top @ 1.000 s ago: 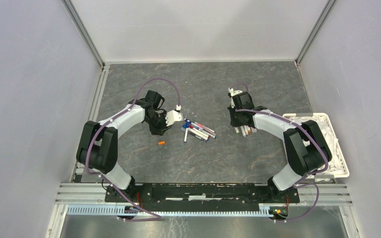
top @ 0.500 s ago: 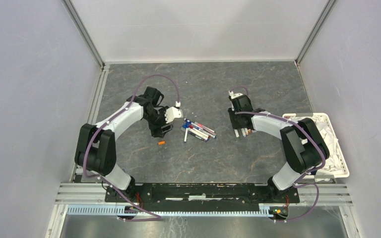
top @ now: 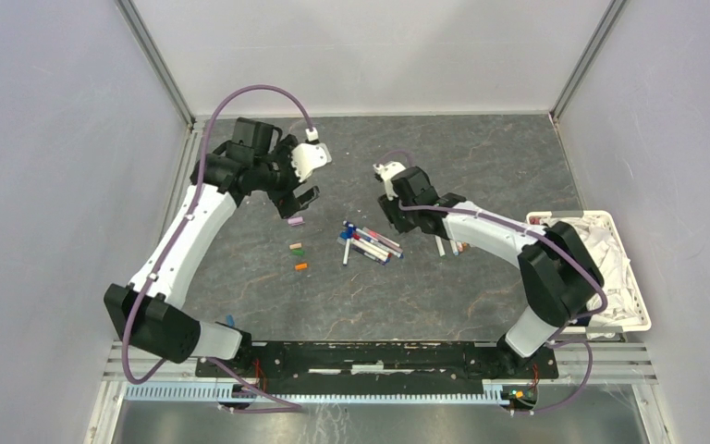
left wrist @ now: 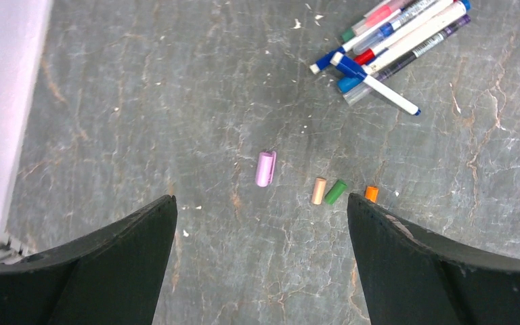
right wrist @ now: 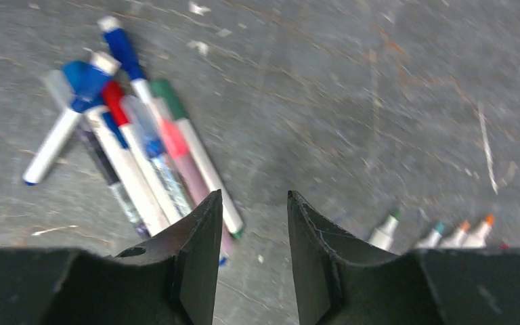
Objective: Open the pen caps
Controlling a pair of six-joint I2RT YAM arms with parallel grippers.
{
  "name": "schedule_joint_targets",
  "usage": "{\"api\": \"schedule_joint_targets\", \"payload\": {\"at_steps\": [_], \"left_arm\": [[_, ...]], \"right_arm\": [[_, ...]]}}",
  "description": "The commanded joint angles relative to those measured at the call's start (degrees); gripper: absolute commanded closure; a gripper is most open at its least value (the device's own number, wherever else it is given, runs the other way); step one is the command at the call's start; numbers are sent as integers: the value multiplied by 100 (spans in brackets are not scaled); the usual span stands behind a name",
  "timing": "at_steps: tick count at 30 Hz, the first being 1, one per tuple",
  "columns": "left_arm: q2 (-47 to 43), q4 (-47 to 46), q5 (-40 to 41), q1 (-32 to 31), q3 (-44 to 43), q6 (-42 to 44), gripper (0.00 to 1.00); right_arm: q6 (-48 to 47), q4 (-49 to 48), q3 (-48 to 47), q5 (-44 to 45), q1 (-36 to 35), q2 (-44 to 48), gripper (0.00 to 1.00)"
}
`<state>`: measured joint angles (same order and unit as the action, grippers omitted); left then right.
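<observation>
Four pen caps lie loose on the table: purple (left wrist: 265, 168), tan (left wrist: 319, 191), green (left wrist: 336, 191) and orange (left wrist: 372, 193). In the top view they are the purple cap, the tan cap, the green cap and the orange cap (top: 301, 266). My left gripper (left wrist: 261, 198) hangs wide open and empty above them, also seen from above as left gripper (top: 298, 203). A pile of capped pens (top: 368, 242) lies at mid-table. My right gripper (right wrist: 254, 194) is partly open and holds nothing, between that pile (right wrist: 142, 156) and several uncapped pens (right wrist: 386, 233).
A white basket (top: 635, 298) holding white cloth stands at the table's right edge. The uncapped pens (top: 448, 246) lie side by side right of the pile. A white wall (left wrist: 0, 101) borders the table on the left.
The left gripper opened, rose and swung back, and a purple cap now lies on the table. The right gripper opened and moved left, away from the uncapped pens toward the pile.
</observation>
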<state>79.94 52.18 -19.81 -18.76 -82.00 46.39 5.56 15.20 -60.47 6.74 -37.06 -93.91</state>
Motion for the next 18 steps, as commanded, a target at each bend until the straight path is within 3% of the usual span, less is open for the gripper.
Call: {"api": "schedule_joint_targets", "payload": {"at_steps": [1, 9, 18], "left_arm": [[-345, -79, 207, 279, -318, -537, 0], [-401, -30, 229, 453, -104, -555, 0], [-239, 161, -140, 448, -106, -516, 0]], "right_arm": [[-359, -16, -455, -661, -140, -472, 57], [-370, -60, -560, -1051, -157, -1069, 63], [-383, -156, -472, -709, -145, -1162, 71]]}}
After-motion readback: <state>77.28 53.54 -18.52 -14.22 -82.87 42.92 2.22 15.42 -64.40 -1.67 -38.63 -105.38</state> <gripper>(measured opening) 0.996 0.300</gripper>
